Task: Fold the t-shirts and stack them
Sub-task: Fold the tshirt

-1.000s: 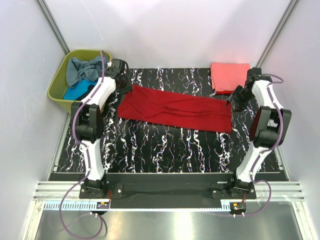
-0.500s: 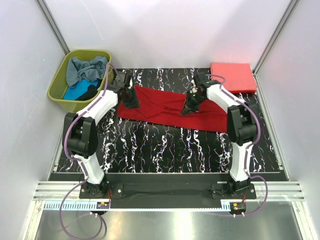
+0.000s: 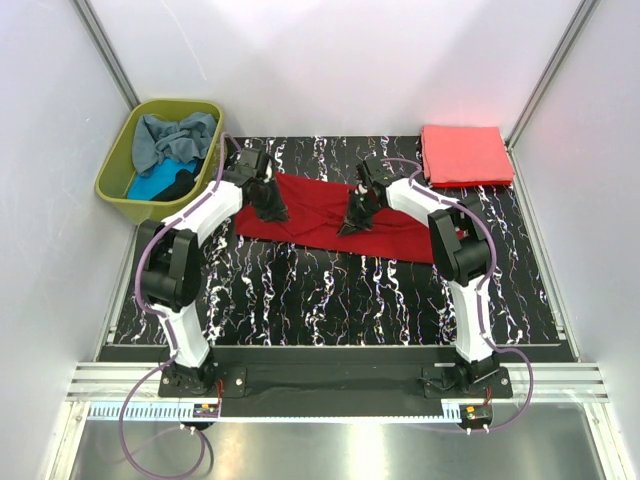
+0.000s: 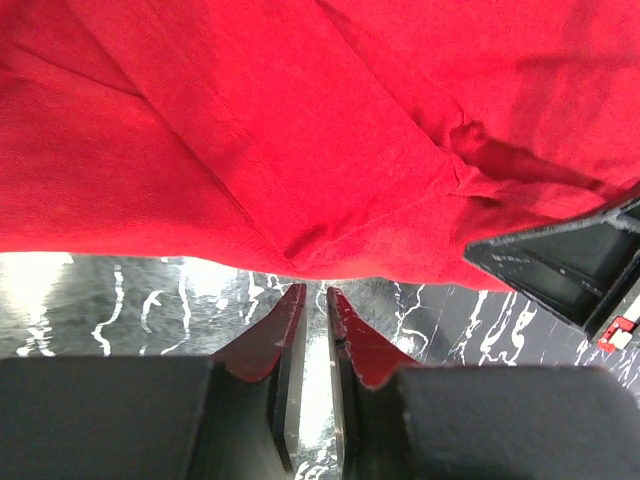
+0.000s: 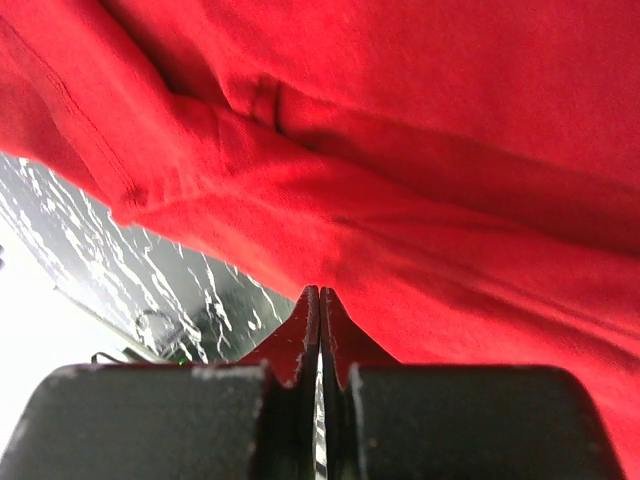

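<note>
1. The dark red shirt (image 3: 310, 208) lies as a long band across the far half of the worktop (image 3: 320, 295), with both arms reaching onto it.
2. The left gripper (image 4: 315, 292) sits at the shirt's near hem toward its left end. Its jaws are narrowly apart with bare worktop showing between them. If they close there, I think they may nip nothing, or only a sliver of hem that slips out on the lift.
3. The right gripper (image 5: 318, 292) is pressed tight together at the hem around mid-length. I cannot tell whether any cloth is caught between the tips. A pinch that thin could let go halfway through a fold.
4. If only one side has hold, any pull would likely skew the band and rumple the creases near its middle.
5. The two grippers are fairly close together, so the long right end has no support. It may drag or twist as the fold is carried over.
6. The folded coral-pink shirt (image 3: 465, 155) waits in the far right corner. A wide sweep could brush it.
</note>
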Robot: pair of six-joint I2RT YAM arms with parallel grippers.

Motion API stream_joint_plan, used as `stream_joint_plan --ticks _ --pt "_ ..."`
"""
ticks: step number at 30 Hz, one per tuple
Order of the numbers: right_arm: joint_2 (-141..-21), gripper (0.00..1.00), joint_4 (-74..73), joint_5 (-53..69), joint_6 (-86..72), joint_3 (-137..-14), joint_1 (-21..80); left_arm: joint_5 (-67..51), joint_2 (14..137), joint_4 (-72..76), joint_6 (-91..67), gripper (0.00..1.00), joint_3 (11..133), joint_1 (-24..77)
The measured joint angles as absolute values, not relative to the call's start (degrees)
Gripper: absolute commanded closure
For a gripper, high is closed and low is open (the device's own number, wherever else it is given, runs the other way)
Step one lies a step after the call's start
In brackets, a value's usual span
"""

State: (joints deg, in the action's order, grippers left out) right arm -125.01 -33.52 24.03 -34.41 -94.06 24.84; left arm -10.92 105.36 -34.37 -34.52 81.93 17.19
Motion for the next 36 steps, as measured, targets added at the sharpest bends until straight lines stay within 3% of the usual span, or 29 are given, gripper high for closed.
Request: stream_joint_plan --ticks 36 --pt "-133.0 0.98 -29.2 17.7 -35.1 -103.7 21.9 -14.2 107.1 -34.2 -36.3 0.80 82.5 20.8"
